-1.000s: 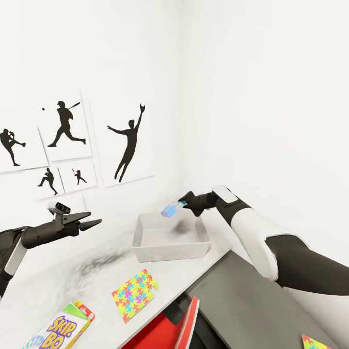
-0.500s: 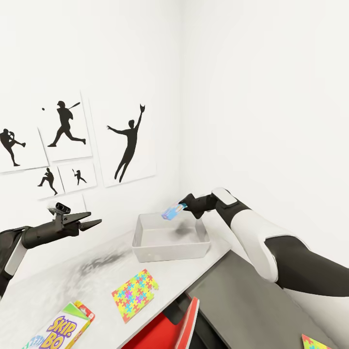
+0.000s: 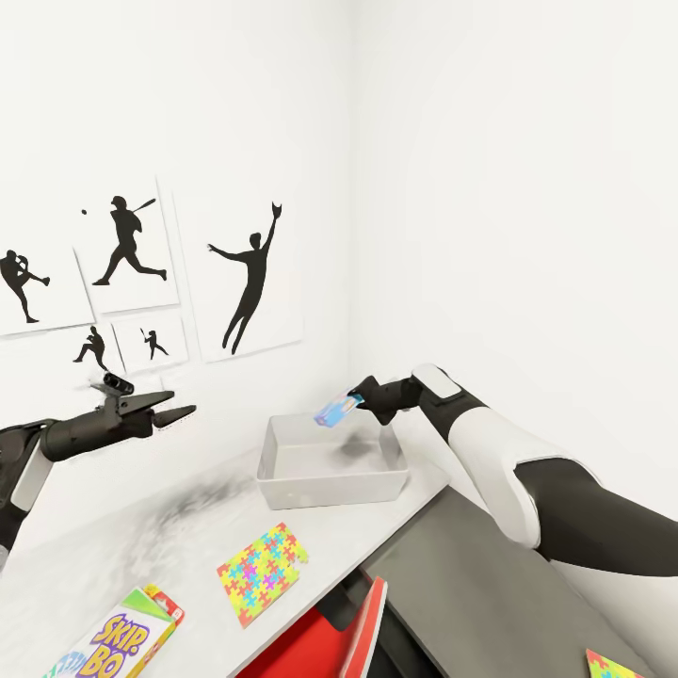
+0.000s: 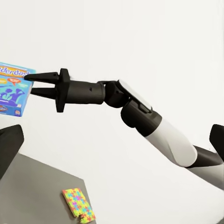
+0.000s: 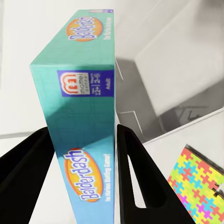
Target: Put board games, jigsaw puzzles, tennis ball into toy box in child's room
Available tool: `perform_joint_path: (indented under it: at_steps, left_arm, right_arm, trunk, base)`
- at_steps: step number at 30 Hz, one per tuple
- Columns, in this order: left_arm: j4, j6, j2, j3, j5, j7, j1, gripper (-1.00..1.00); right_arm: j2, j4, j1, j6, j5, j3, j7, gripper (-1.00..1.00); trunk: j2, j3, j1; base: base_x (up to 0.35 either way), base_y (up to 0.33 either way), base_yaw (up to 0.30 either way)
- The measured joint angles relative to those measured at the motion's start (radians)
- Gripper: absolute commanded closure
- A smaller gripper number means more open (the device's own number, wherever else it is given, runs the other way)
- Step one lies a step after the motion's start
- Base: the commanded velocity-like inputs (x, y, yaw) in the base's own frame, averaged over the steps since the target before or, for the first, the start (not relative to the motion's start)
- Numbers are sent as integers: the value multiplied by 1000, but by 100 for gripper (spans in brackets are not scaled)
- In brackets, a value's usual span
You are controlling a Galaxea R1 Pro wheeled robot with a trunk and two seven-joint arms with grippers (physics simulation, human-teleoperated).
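Observation:
My right gripper (image 3: 358, 400) is shut on the edge of a green-edged pale blue board game (image 3: 335, 410) and holds it tilted above the far side of the pale grey toy box (image 3: 330, 490). The left wrist view shows that gripper (image 4: 29, 85) pinching the game (image 4: 11, 91). In the right wrist view the game (image 5: 88, 60) stands between the black fingers (image 5: 135, 177), with the toy box (image 5: 186, 70) below. My left gripper (image 3: 181, 414) hovers open over the table (image 3: 141, 537). One jigsaw puzzle (image 3: 262, 573) and the Skip-Bo board game (image 3: 118, 645) lie on the table.
A second jigsaw puzzle (image 3: 607, 665) lies on the lower dark grey cabinet (image 3: 490, 574) and is also seen as a puzzle (image 4: 78, 204) from the left wrist. A red chair (image 3: 330, 640) sits under the table's front edge. White walls meet in a corner behind the toy box.
My left gripper has risen a little and drawn slightly left. The right gripper and its board game have barely moved.

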Motion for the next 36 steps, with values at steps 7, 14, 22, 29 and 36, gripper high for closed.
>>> perform_joint_path:
  at_steps: [7,14,22,29,36]
  left_arm:
    - [103,0,-6,-34,-19,0,-120,-100]
    - [297,0,-18,-90,-61,58,-263,-100]
    - [369,3,-69,-93,-65,272,-310,-100]
    - [377,5,-104,-93,-62,380,-314,-100]
    - [394,6,-113,-92,-60,449,-314,-100]
  right_arm:
    - [1,0,0,-1,0,2,0,100]
    - [2,0,0,0,0,3,0,100]
    - [2,0,0,1,0,4,0,100]
    - [2,0,0,3,0,4,0,100]
    - [2,0,0,3,0,3,0,100]
  trunk:
    - [0,-1,0]
    - [0,-9,0]
    - [0,-21,0]
    - [0,-32,0]
    - [0,-42,0]
  base:
    - [0,0,16]
    - [0,0,82]
    - [0,0,93]
    - [0,0,94]
    - [0,0,94]
